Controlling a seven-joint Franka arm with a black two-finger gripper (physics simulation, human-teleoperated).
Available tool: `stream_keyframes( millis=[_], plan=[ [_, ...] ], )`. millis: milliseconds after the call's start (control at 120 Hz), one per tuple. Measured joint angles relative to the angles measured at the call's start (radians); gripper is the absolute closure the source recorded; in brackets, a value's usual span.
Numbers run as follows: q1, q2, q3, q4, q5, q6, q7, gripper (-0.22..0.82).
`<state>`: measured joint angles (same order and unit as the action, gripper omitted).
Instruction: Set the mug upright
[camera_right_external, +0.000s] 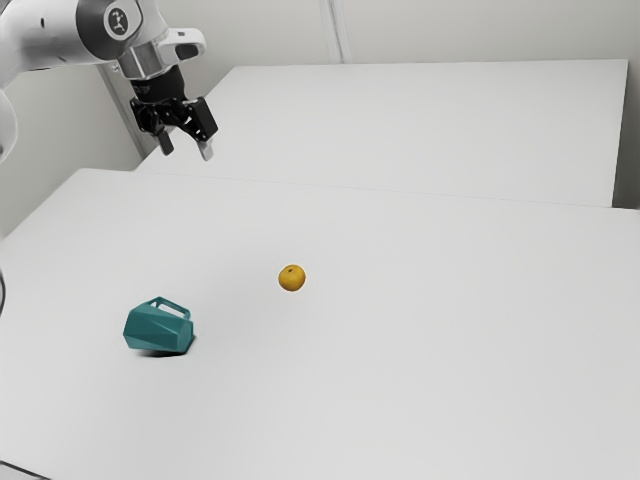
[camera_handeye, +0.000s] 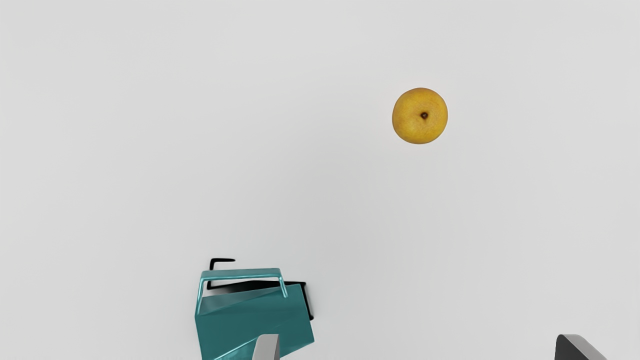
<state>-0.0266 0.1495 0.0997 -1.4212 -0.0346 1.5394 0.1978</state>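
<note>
High over the table (camera_right_external: 400, 380), my gripper (camera_right_external: 186, 152) hangs with its two fingers well apart, holding nothing. Down below, one fingertip overlaps the mug (camera_handeye: 250, 320) in the wrist view, and the mug's on its side on the tabletop, handle (camera_right_external: 172, 304) turned up. Farther from the fingers sits the yellow fruit (camera_handeye: 420, 120), well apart from the mug, toward the exterior view's right. Behind, a pale wall (camera_right_external: 480, 30).

**Dressed in White, Grey and Black**

Wears a smooth, rounded white shell along the arm (camera_right_external: 45, 38). Sports a dark grey band (camera_right_external: 94, 32) with a round, pale-marked badge (camera_right_external: 118, 21). Ends in an angular black gripper (camera_right_external: 186, 152) with light grey fingertips (camera_handeye: 267, 347), one dark-faced inside.
</note>
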Motion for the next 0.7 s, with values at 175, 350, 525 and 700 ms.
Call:
stream_keyframes(
  millis=[175,350,525,700],
  plan=[
    [0.000,-0.001,0.000,-0.001,0.000,-0.001,-0.007,0.00],
    [0.006,-0.016,0.000,-0.022,-0.001,-0.006,-0.011,0.00],
    [0.015,-0.133,0.001,-0.178,-0.012,-0.004,-0.015,0.00],
    [-0.011,-0.198,0.050,-0.250,-0.126,-0.053,0.007,0.00]
  ],
)
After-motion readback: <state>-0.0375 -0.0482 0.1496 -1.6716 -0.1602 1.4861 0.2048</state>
